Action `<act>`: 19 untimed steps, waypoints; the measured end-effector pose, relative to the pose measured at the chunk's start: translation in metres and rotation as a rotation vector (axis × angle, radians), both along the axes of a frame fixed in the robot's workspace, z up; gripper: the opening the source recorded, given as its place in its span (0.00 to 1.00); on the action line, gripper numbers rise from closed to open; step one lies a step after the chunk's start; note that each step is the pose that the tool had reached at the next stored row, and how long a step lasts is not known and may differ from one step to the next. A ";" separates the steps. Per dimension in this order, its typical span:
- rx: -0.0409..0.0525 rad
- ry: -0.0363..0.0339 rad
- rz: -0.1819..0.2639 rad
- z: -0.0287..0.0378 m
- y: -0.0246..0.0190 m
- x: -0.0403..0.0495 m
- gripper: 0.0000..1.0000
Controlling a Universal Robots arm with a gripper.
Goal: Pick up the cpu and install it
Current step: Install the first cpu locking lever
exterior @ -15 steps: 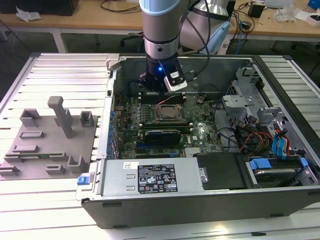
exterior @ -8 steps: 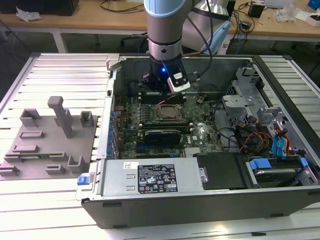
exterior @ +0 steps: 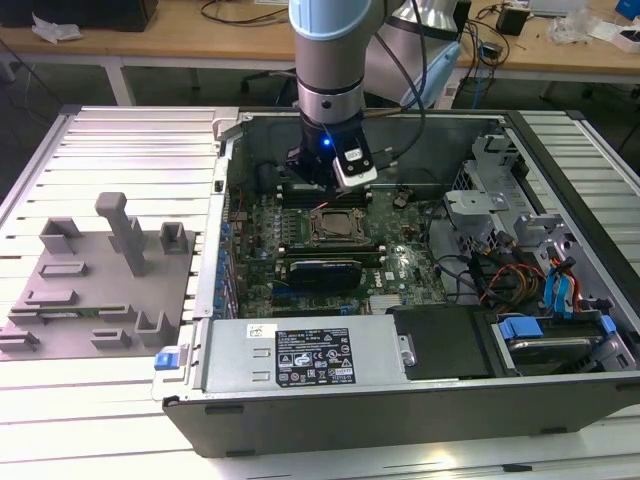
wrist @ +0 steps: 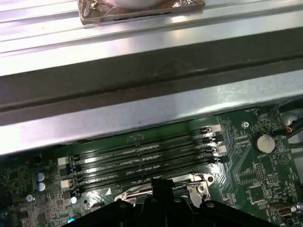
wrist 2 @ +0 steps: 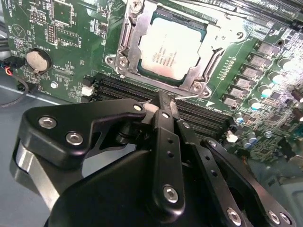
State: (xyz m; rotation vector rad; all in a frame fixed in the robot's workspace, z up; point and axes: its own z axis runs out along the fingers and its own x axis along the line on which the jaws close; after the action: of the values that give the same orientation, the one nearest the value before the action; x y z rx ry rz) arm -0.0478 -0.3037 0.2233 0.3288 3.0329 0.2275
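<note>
Sitting flat in the metal-framed socket (wrist 2: 166, 45) on the motherboard (wrist 2: 61, 47), the cpu (wrist 2: 168, 47) looks thin, light, stiff and fragile, its pale silver top probably slippery, so the safest hold is by two opposite side edges, never its underside. The gripper (wrist 2: 165, 106) hangs above the memory slots (wrist 2: 123, 87) just beside the socket with its fingers drawn close together and nothing visible between them. Room is tight: the frame hugs the chip's edges, with the case wall (wrist: 142, 90) near.
</note>
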 end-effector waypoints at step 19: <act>-0.0001 0.0000 -0.168 -0.0084 0.0068 0.0049 0.11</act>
State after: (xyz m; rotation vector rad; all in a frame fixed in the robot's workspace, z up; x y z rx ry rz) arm -0.0429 -0.2969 0.2149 0.5799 2.9835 0.2152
